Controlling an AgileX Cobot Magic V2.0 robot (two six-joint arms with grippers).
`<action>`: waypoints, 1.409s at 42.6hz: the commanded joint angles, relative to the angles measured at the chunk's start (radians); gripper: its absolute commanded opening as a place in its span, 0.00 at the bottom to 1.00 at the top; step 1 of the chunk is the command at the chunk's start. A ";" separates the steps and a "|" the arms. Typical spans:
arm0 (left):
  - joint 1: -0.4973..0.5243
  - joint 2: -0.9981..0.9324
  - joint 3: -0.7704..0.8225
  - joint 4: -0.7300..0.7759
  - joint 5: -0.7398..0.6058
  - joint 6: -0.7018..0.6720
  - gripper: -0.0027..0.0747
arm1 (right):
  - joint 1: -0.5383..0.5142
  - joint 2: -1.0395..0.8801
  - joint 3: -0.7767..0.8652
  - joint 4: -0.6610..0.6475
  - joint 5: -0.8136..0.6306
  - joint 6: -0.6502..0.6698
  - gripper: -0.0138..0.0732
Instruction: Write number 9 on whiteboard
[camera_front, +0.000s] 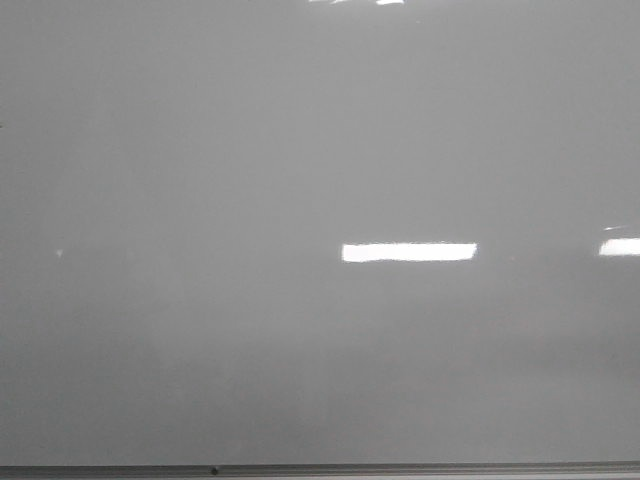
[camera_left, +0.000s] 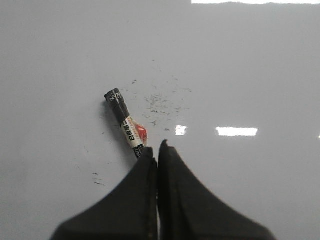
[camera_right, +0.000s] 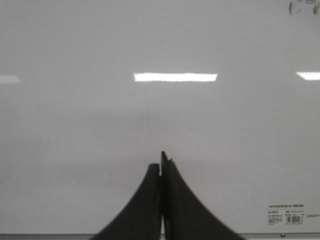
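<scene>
The whiteboard fills the front view, pale grey and glossy, with no drawn line on it; the number 9 is not in view in any frame. Neither gripper shows in the front view. In the left wrist view my left gripper is shut, jaws pressed together, above the whiteboard. A marker with a black cap and a white and red label lies on the board, its lower end hidden behind one finger. My right gripper is shut and empty over bare board.
A metal-grey edge strip runs along the board's near edge and shows in the right wrist view. Faint ink specks lie next to the marker. A small printed label sits near the board's corner. A glare patch is bright white.
</scene>
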 joint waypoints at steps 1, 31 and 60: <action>0.001 -0.018 0.001 0.012 -0.093 0.000 0.01 | -0.001 -0.019 -0.002 -0.011 -0.106 0.000 0.08; 0.000 0.259 -0.425 0.059 0.072 0.000 0.01 | -0.001 0.224 -0.504 -0.012 0.073 0.000 0.08; 0.000 0.369 -0.440 0.002 0.061 0.000 0.89 | -0.001 0.341 -0.535 -0.007 0.075 0.000 0.78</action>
